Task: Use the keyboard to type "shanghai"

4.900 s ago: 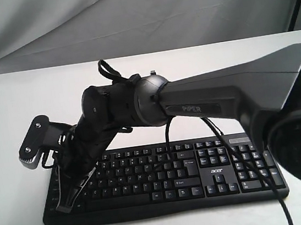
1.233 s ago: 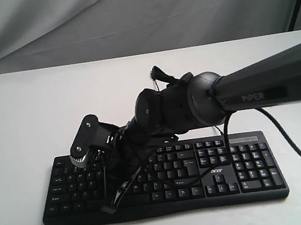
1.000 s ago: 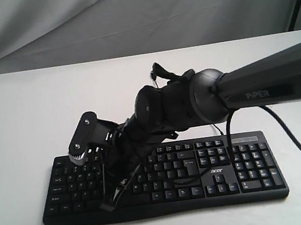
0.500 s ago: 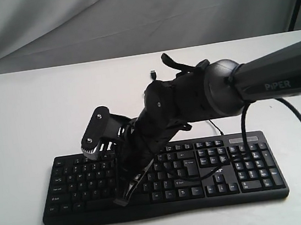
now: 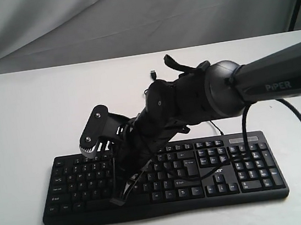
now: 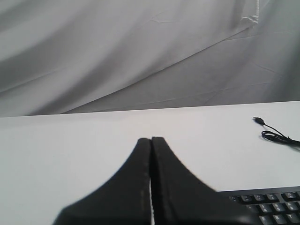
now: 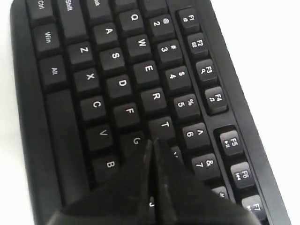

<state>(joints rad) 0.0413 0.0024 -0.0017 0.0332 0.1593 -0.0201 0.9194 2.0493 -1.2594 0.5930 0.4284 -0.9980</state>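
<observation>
The black keyboard (image 5: 230, 171) lies along the front of the white table, with its acer logo above the arrow keys. My right arm reaches across it from the right. My right gripper (image 5: 118, 201) is shut with nothing in it and points down over the left half of the keys. In the right wrist view the shut right gripper (image 7: 152, 141) has its tips between the G key (image 7: 136, 140) and the T key (image 7: 164, 124), hiding the keys beneath. My left gripper (image 6: 151, 139) is shut and empty above bare table, beside the keyboard's corner (image 6: 269, 204).
The keyboard's thin cable ends in a USB plug (image 5: 152, 73) lying behind it, and the USB plug (image 6: 258, 120) also shows in the left wrist view. A grey cloth backdrop (image 5: 126, 15) hangs behind the table. The right arm's own cable (image 5: 242, 133) droops over the number pad side.
The right gripper has travelled from the keyboard's left end rightwards towards the middle letter keys, still shut. Over the last half second it has barely shifted.
</observation>
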